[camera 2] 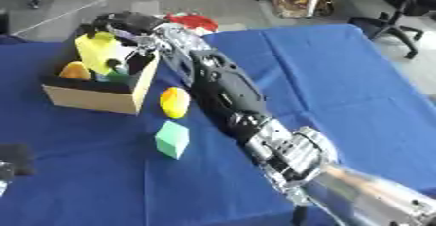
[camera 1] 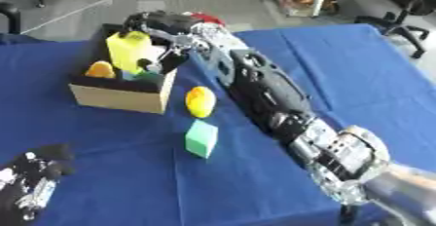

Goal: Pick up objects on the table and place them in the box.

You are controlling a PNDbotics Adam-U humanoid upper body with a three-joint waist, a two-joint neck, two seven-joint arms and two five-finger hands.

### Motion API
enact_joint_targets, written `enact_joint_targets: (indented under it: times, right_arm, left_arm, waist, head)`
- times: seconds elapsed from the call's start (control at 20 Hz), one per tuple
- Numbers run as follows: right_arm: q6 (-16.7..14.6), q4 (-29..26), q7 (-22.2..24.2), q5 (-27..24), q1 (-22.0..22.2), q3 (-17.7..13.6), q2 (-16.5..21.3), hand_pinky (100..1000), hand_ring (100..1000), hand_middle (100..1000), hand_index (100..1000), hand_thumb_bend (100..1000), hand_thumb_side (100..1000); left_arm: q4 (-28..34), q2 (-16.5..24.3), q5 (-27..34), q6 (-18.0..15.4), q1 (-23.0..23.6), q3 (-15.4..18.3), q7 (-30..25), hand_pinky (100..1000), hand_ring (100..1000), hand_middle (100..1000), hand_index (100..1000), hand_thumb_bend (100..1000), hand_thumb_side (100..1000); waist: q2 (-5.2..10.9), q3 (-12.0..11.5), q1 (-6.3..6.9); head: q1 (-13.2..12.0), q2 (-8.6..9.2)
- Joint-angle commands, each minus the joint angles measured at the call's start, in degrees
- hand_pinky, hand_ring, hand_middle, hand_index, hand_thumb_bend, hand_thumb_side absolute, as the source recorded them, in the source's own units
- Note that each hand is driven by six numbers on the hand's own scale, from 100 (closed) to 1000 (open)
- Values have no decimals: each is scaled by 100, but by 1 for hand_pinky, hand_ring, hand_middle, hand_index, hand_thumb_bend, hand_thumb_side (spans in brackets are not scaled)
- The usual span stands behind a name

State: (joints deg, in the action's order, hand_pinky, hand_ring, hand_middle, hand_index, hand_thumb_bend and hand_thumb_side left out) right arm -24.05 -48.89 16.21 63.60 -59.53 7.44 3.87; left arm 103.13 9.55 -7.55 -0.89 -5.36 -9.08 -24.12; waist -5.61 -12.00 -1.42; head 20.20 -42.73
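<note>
1. I see my right arm stretched from the lower right corner diagonally across the blue bench to the cardboard box at the upper left.
2. My right hand sits over the far side of the box, its fingers curled round the top of a yellow block that it holds up over the box.
3. An orange rounded thing lies in the box at its left side, and something dark green sits near the front wall; I cannot make out what either is.
4. On the bench just beside the box's right front corner stands a yellow, lemon-like fruit, apart from the box wall.
5. A green cube rests on the bench nearer to me, just below the fruit and not touching it.
6. My left hand hovers idle at the lower left corner; I cannot tell how its fingers are set.
7. Something red shows beyond the bench edge behind my right hand.
</note>
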Motion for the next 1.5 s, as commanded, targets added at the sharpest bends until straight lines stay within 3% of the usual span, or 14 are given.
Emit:
enact_joint_targets:
  times: [0.05,0.1,0.25,0.3,0.35,0.4,0.45,0.9,1.2,1.3,1.5]
  right_arm:
    - [81,134,12,525,-56,-45,-79,813,803,876,993,358,328]
    - [133,122,-26,691,-70,-50,-92,824,816,889,996,373,361]
    - [368,72,-170,1222,-99,-67,-108,894,911,962,1000,415,578]
    - [458,56,-244,1386,-103,-79,-114,895,913,963,1000,403,590]
    - [554,55,-329,1509,-99,-105,-121,899,922,975,1000,200,721]
    - [649,67,-418,1592,-95,-130,-128,900,923,978,1000,150,743]
    - [744,84,-501,1634,-90,-159,-132,906,929,998,1000,100,834]
    - [1096,-239,-1666,788,-190,-183,-180,883,878,990,1000,100,711]
    - [1090,-474,-1752,201,-224,-29,-142,868,856,977,1000,100,726]
    - [937,-611,-1612,-294,-224,63,14,861,847,964,1000,100,666]
    - [402,-1499,-841,-1572,8,491,822,875,859,954,1000,100,370]
  left_arm:
    - [90,8,23,1,-95,-22,-25,737,632,657,815,100,551]
    - [88,8,22,6,-96,-22,-21,737,632,657,815,100,551]
    - [88,1,22,12,-105,-30,-20,737,631,656,815,100,550]
    - [88,-2,22,15,-109,-31,-19,737,631,656,815,100,550]
    - [88,-3,22,17,-110,-31,-17,737,631,656,815,100,550]
    - [87,-2,20,19,-109,-31,-15,737,631,656,815,100,550]
    - [86,-3,19,21,-107,-29,-12,737,631,656,815,100,550]
    - [83,-10,18,32,-110,-38,-3,736,630,655,815,100,552]
    - [84,-9,17,39,-106,-27,13,736,629,654,815,100,553]
    - [86,1,10,41,-101,-7,29,736,629,654,815,100,553]
    - [90,48,-25,46,-82,62,90,736,629,653,814,100,554]
  waist:
    - [97,-26,85]
    - [96,-39,81]
    - [102,-64,70]
    - [105,-67,67]
    - [108,-68,66]
    - [110,-69,64]
    - [112,-69,64]
    - [121,-75,68]
    - [130,-65,62]
    - [133,-33,40]
    - [132,65,-36]
  head:
    - [53,89]
    - [59,91]
    - [76,102]
    - [77,107]
    - [76,112]
    - [76,116]
    - [76,119]
    - [109,136]
    - [119,144]
    - [81,144]
    - [-73,133]
